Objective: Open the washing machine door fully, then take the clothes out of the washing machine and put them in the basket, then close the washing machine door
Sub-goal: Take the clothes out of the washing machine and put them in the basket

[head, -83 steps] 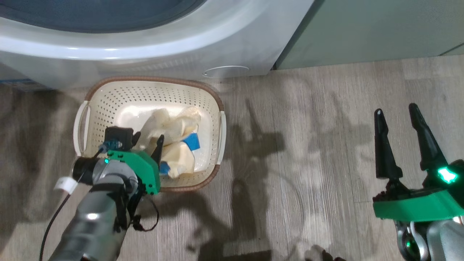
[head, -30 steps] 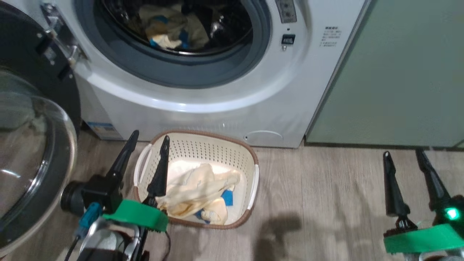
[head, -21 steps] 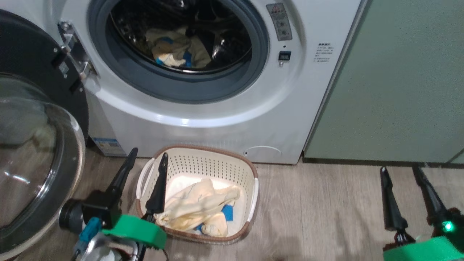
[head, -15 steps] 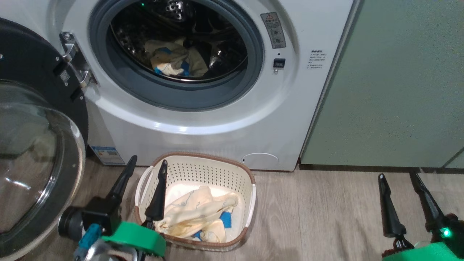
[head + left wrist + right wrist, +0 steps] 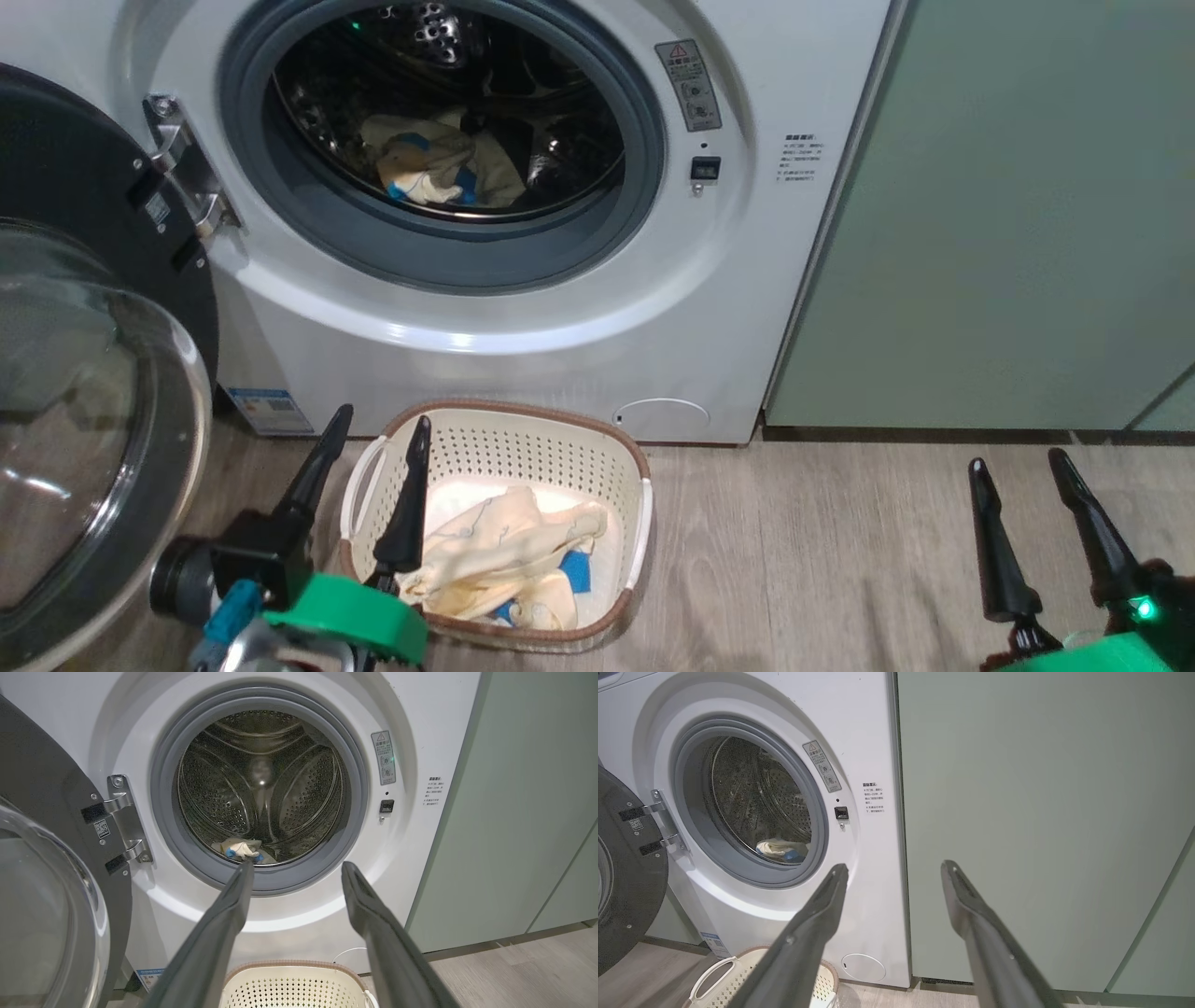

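washing machine door (image 5: pixel 89 420) hangs open at far left. some clothes (image 5: pixel 429 173) lie inside the washing machine (image 5: pixel 579 308), upper centre; more sit in the basket (image 5: pixel 523 417), bottom centre. left gripper (image 5: pixel 385 415) at lower left and right gripper (image 5: pixel 1017 459) at lower right stand spread, empty.

The washing machine (image 5: pixel 560 373) before me is white with a grey rubber ring (image 5: pixel 439 271). The washing machine door (image 5: pixel 65 159) has a glossy black rim. The clothes (image 5: pixel 504 555) are pale yellow with a bright blue piece. The basket (image 5: pixel 523 453) is cream, dotted with holes, brown-rimmed, white-handled. My jaws are black on green mounts (image 5: pixel 350 616). The cabinets (image 5: pixel 1008 233) are pale green; the floor (image 5: pixel 822 560), grey-brown wood grain.
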You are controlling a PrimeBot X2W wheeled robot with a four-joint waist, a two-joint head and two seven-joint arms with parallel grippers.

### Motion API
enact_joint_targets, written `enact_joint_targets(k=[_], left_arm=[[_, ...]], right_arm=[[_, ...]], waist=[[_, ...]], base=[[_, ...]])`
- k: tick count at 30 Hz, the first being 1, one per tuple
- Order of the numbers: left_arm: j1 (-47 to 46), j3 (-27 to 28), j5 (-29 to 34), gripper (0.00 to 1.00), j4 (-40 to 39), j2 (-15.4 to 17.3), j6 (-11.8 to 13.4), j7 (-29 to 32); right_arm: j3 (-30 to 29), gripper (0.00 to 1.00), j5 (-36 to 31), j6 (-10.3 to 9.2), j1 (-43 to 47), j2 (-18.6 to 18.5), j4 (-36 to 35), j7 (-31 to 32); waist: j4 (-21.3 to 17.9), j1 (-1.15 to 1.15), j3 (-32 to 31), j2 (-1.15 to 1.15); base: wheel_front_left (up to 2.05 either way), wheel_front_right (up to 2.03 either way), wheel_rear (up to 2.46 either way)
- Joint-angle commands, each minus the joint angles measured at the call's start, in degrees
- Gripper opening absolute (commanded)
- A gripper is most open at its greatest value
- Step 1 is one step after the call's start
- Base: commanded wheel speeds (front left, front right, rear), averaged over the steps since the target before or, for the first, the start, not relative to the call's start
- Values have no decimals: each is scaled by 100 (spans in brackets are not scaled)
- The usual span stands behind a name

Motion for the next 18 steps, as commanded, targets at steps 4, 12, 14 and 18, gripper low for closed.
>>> enact_joint_targets(k=[4, 12, 14, 18], left_arm=[[-143, 180, 2, 100, -228, 101, 59, 39], [-172, 134, -16, 100, -210, 113, 67, 60], [-191, 126, -21, 100, -195, 119, 66, 61], [-276, 89, -29, 100, -131, 156, 27, 69]], right_arm=[[110, 100, -10, 20, -152, -145, -209, -55], [113, 100, -11, 20, -185, -137, -208, -55], [120, 100, -14, 20, -200, -134, -206, -55], [138, 100, -14, 20, -232, -129, -202, -55]], waist=[[-6, 0, 34, 0], [2, 0, 102, 0], [6, 0, 120, 0], [29, 0, 184, 0]], base=[[0, 0, 0], [0, 0, 0], [0, 0, 0], [0, 0, 0]])
